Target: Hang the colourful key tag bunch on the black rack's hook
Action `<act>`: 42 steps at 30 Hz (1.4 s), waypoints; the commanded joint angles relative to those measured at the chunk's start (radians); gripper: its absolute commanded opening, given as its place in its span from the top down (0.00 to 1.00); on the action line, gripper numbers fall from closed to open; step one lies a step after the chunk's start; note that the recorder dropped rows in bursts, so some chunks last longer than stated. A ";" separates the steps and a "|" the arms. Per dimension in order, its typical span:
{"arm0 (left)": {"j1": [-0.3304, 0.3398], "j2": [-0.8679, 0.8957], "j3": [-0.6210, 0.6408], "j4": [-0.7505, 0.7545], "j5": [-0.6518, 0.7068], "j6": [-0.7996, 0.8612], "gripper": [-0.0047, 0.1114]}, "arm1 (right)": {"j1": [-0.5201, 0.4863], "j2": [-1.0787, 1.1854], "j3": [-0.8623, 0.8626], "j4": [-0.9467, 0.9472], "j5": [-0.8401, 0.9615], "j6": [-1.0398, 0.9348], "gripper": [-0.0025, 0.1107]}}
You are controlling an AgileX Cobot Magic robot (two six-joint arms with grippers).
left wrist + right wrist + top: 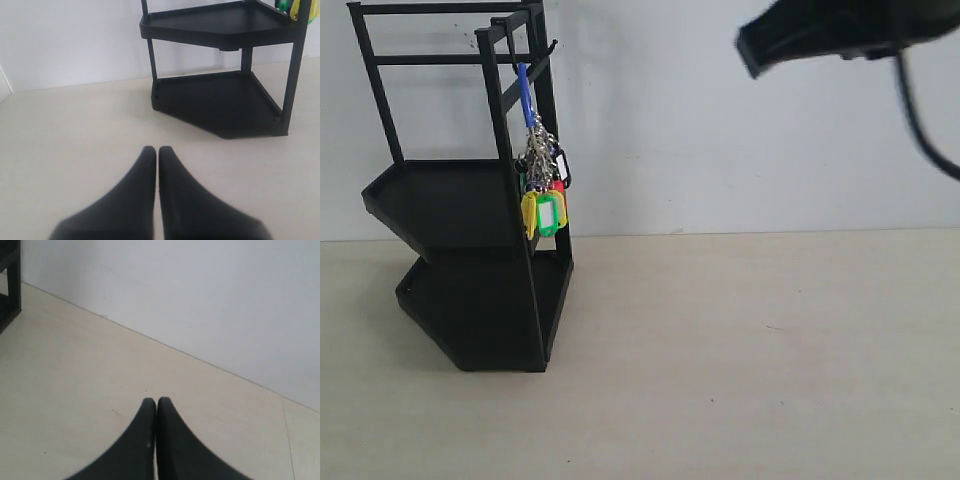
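My right gripper [157,402], fingers pressed together and holding nothing, hangs over the bare tabletop [75,390] on the right of the scene. Its arm [820,35] sits high in the exterior view, well apart from the black rack [460,200]. My left gripper [158,150] is likewise closed and empty, low over the table with the rack's two trays beyond it.

The colourful key tag bunch [544,205] dangles off the rack's upper frame at far left. A blue tag [526,95] runs up to the rails, silver rings sit below it, and yellow and green tags hang beside the right-hand upright, clear of the table. The hook itself is too thin to pick out against the frame.

I judge the hanging done. The careful course is to keep both grippers closed and away from the rack, since a knock to an upright could swing the bunch loose.
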 commanded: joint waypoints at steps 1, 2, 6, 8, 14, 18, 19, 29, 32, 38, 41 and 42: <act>-0.001 -0.002 -0.001 -0.003 -0.008 0.001 0.92 | -0.001 -0.260 0.287 -0.140 -0.062 0.105 0.98; -0.001 -0.002 -0.001 -0.003 -0.008 0.001 0.92 | -0.001 -0.353 0.386 -0.239 -0.059 0.142 0.98; -0.001 -0.002 -0.001 -0.003 -0.008 0.001 0.92 | -0.001 -0.574 0.521 -0.309 0.023 0.185 0.98; -0.001 -0.002 -0.001 -0.003 -0.008 0.001 0.92 | -0.001 -0.659 0.521 -0.301 0.040 0.185 0.98; -0.001 -0.002 -0.001 -0.003 -0.008 0.001 0.92 | -0.001 -0.806 0.521 -0.301 0.040 0.185 0.98; -0.001 -0.002 -0.001 -0.003 -0.008 0.001 0.92 | -0.001 -0.837 0.521 -0.301 0.040 0.185 0.98; -0.001 -0.002 -0.001 -0.003 -0.008 0.001 0.92 | -0.001 -0.838 0.521 -0.301 0.040 0.185 0.98; -0.001 -0.002 -0.001 -0.003 -0.008 0.001 0.92 | -0.001 -0.840 0.521 -0.289 0.033 0.189 0.98; -0.001 -0.002 -0.001 -0.003 -0.008 0.001 0.92 | -0.012 -0.840 0.521 -0.287 0.029 0.189 0.98; -0.001 -0.002 -0.001 -0.003 -0.008 0.001 0.92 | -0.143 -0.897 0.521 -0.283 0.019 0.189 0.98; -0.001 -0.002 -0.001 -0.003 -0.008 0.001 0.92 | -0.286 -1.008 0.521 -0.267 -0.029 0.269 0.98; -0.001 -0.002 -0.001 -0.003 -0.008 0.001 0.92 | -0.340 -1.037 0.521 -0.251 -0.039 0.313 0.98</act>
